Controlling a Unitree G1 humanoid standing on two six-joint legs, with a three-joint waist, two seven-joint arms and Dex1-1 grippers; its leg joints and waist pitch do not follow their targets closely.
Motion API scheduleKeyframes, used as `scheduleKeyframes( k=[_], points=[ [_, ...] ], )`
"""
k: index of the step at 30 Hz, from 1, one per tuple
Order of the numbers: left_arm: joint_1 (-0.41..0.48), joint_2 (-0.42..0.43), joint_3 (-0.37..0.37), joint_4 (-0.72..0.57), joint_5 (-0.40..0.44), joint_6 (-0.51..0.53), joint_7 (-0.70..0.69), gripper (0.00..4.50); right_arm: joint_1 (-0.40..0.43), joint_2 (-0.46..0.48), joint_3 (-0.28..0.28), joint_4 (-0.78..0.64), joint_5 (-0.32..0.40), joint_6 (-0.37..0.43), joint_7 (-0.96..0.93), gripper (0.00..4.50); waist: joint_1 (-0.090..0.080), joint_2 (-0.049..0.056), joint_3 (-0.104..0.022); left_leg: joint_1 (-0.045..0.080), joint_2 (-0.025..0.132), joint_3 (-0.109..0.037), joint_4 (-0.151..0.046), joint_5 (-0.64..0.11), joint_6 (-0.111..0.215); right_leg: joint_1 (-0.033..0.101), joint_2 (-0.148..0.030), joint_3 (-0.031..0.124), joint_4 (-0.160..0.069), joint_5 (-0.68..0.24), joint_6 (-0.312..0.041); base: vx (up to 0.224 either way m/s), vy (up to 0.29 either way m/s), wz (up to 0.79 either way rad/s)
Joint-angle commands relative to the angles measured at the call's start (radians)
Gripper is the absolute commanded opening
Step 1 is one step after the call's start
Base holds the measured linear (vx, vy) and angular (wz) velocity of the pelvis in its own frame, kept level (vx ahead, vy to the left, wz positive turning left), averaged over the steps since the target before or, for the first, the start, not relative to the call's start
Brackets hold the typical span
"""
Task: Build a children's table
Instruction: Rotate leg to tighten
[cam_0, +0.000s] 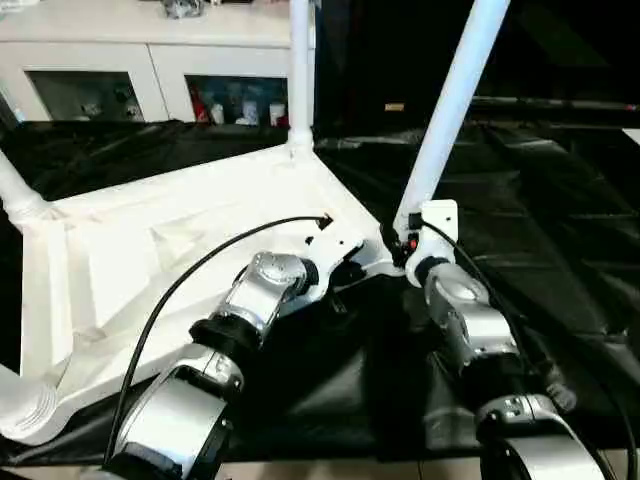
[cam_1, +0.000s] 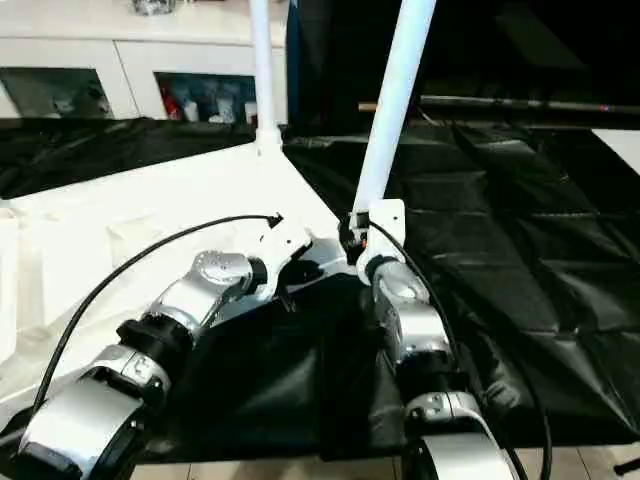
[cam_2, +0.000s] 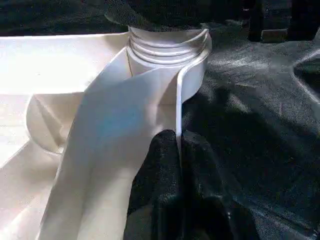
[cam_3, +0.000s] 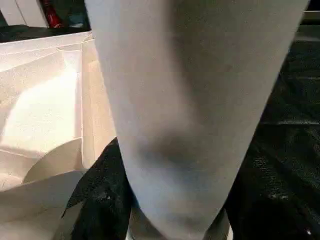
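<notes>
The children's table lies upside down on black cloth, its white tabletop (cam_0: 180, 250) showing the ribbed underside. One white leg (cam_0: 300, 70) stands upright in the far corner socket. A second leg (cam_0: 450, 110) leans to the right from the near right corner socket (cam_2: 167, 45). My right gripper (cam_0: 408, 243) is closed round the base of this leaning leg (cam_3: 190, 125), with a black finger (cam_3: 102, 195) beside it. My left gripper (cam_2: 177, 142) is shut on the thin raised rim (cam_2: 178, 100) of the tabletop just next to that socket. Two more legs (cam_0: 15, 190) (cam_0: 20, 400) stick out at the left edge.
Along the back stands a white cabinet (cam_0: 150, 60) with glass doors. Black cloth (cam_0: 540, 220) spreads under the tabletop and out to the right. Both silver forearms (cam_0: 200, 390) reach in from the near edge, each trailing a black cable (cam_0: 180, 280).
</notes>
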Motion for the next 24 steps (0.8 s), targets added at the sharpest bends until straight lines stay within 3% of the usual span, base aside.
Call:
scheduleKeyframes(
  k=[1, 3, 5, 10, 18, 21, 24],
  points=[
    [0.001, -0.014, 0.012, 0.01, -0.026, -0.049, -0.013, 0.0, 0.021, 0.057, 0.066, -0.008, 0.063, -0.008, 0.172, 2.35, -0.001, -0.007, -0.054, -0.008, -0.013, 0.015, -0.066, -0.221, 0.042, 0.053, -0.034, 0.025, -0.084, -0.259, -0.174, 0.0, 0.0, 0.0],
    [0.002, -0.004, 0.013, 0.01, -0.028, -0.061, -0.034, 0.0, 0.024, 0.047, 0.067, -0.021, 0.07, -0.018, 0.203, 2.35, 0.0, -0.008, -0.054, -0.009, -0.013, 0.015, -0.065, -0.215, 0.048, 0.055, -0.033, 0.025, -0.083, -0.24, -0.18, 0.0, 0.0, 0.0],
    [0.016, 0.028, 0.01, -0.007, -0.038, -0.072, -0.097, 0.0, 0.05, 0.003, 0.091, -0.084, 0.09, 0.005, 0.306, 2.75, 0.002, -0.01, -0.055, -0.011, -0.013, 0.016, -0.063, -0.193, 0.066, 0.061, -0.033, 0.026, -0.079, -0.201, -0.19, 0.0, 0.0, 0.0],
    [0.052, 0.091, 0.009, -0.051, -0.06, -0.111, -0.203, 0.0, 0.126, -0.135, 0.156, -0.238, 0.131, 0.127, 0.529, 3.17, 0.002, -0.008, -0.052, -0.009, -0.009, 0.015, -0.064, -0.188, 0.079, 0.062, -0.032, 0.025, -0.078, -0.189, -0.208, 0.0, 0.0, 0.0],
    [0.121, 0.183, -0.001, -0.181, -0.125, -0.104, -0.43, 0.0, 0.215, -0.304, 0.211, -0.406, 0.158, 0.192, 0.762, 3.17, 0.001, -0.006, -0.052, -0.011, -0.005, 0.016, -0.064, -0.184, 0.078, 0.061, -0.035, 0.026, -0.078, -0.209, -0.214, 0.0, 0.0, 0.0],
    [0.136, 0.206, -0.003, -0.21, -0.13, -0.095, -0.474, 0.0, 0.228, -0.331, 0.224, -0.442, 0.165, 0.212, 0.789, 3.17, 0.0, -0.005, -0.052, -0.01, -0.004, 0.016, -0.066, -0.19, 0.073, 0.059, -0.035, 0.026, -0.078, -0.216, -0.214, 0.0, 0.0, 0.0],
    [0.144, 0.218, 0.002, -0.226, -0.137, -0.087, -0.494, 0.0, 0.232, -0.336, 0.229, -0.447, 0.164, 0.215, 0.801, 2.84, -0.001, -0.004, -0.052, -0.009, -0.005, 0.017, -0.065, -0.187, 0.067, 0.057, -0.034, 0.026, -0.077, -0.217, -0.215, 0.0, 0.0, 0.0]
  ],
)
